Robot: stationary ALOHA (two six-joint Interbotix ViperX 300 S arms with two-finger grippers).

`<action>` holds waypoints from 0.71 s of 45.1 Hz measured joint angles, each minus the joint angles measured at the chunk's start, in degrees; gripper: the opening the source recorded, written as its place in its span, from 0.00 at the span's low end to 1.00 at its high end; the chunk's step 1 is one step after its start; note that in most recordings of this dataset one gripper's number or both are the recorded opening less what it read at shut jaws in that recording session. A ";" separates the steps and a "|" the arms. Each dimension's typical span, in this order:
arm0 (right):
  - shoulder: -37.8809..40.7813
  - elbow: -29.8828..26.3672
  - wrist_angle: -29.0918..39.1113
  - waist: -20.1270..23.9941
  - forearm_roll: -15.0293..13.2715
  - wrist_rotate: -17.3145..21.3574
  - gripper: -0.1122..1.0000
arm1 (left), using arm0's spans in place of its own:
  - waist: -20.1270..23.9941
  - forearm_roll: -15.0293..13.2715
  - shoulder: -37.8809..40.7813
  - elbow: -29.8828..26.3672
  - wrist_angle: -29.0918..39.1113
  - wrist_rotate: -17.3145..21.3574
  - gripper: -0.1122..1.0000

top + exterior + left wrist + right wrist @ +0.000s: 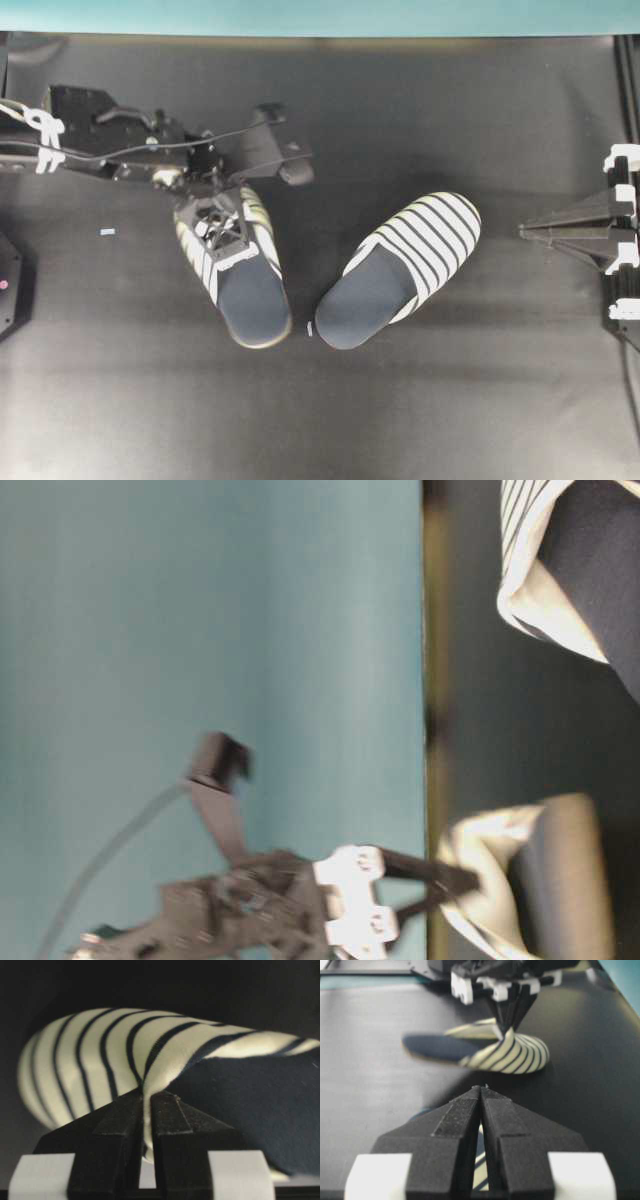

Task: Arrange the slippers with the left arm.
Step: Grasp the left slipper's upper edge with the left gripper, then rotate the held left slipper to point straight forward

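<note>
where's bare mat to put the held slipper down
Bare mat spans the whole near strip below both heels, and the far strip above the right slipper. Crowded: the narrow gap between its heel and the held slipper in the left gripper.

A black tabletop [420,400] is filling the overhead view, with a teal wall [320,15] running along its twelve o'clock edge. A tiny pale blue scrap [107,232] is lying toward nine o'clock, and a small white fleck [310,328] is sitting near centre.
</note>
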 measured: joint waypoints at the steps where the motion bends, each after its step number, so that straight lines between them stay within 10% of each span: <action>1: 0.00 0.09 0.00 0.00 0.00 0.00 0.11 | 0.00 0.00 -0.26 -0.44 0.09 1.85 0.11; 10: 0.00 0.26 0.00 0.09 0.62 0.00 0.11 | -0.26 0.00 -1.14 -4.48 0.44 15.38 0.11; 32: 0.00 0.35 0.00 0.00 0.79 0.00 0.11 | -0.18 0.09 3.16 -5.10 -3.87 11.87 0.11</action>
